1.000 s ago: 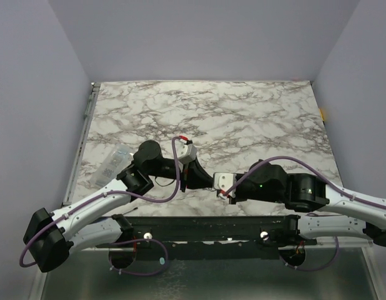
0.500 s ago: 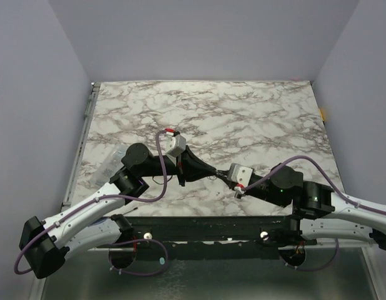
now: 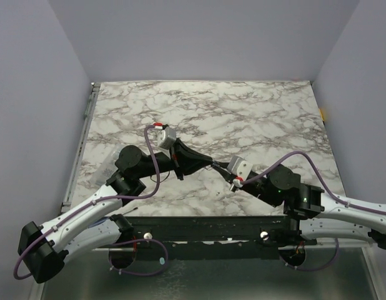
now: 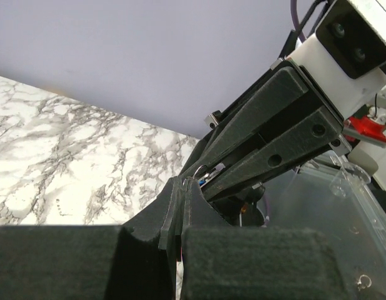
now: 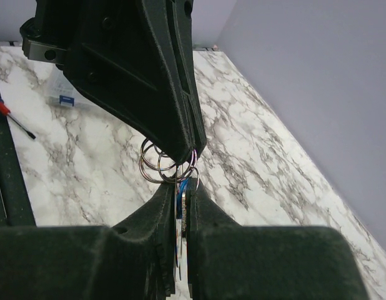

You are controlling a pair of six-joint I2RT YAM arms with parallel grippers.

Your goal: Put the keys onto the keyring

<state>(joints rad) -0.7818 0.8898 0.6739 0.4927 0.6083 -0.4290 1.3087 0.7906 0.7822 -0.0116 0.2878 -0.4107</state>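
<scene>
At the left edge of the marble table (image 3: 262, 106), a clear packet (image 3: 109, 164) is seen lying flat, well apart from the right arm. The left claw (image 4: 182, 186) is raised above the table's near middle, clenched, with its tip pinched on the keyring (image 5: 160, 165). Several thin silver loops of the keyring are observed hanging just below that tip. Directly opposite, the right claw (image 5: 180, 190) is met tip to tip with the left one. Its jaws are nearly closed on a small key (image 5: 179, 228) showing blue, held upright and touching the loops. A red-handled screwdriver (image 5: 9, 115) is noted at the near edge.
</scene>
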